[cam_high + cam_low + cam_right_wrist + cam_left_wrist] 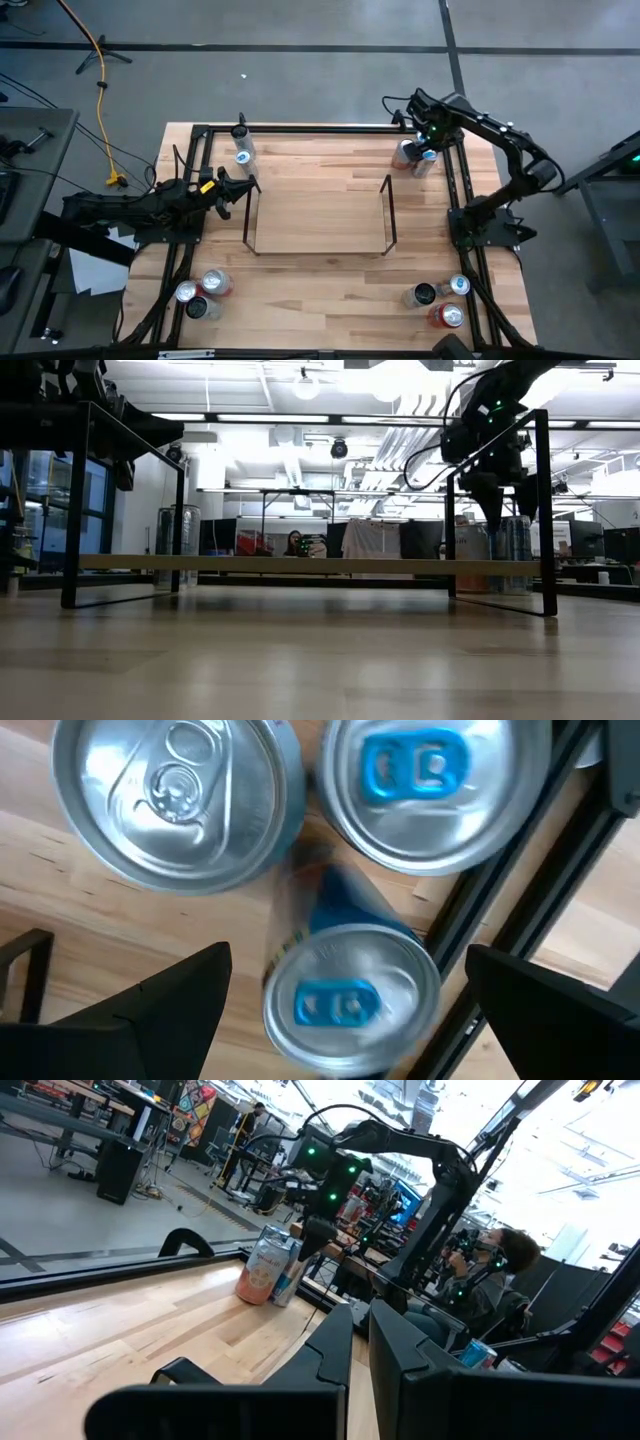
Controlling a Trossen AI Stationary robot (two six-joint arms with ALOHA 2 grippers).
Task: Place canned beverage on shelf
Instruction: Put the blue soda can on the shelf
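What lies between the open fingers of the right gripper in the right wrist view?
A can with a blue tab stands between the open right gripper's fingers, seen from above. Two more cans stand just beyond it. The fingers do not touch it yet.

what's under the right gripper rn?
Three upright cans on the table at its far right corner, right gripper open above them. Only their tops show fully; the sides are mostly hidden.

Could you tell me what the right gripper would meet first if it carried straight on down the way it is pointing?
Probably the blue-tabbed can standing between the open right gripper's fingers; its top lies directly below in the right wrist view. Two more cans stand just beyond it. Depth is hard to judge.
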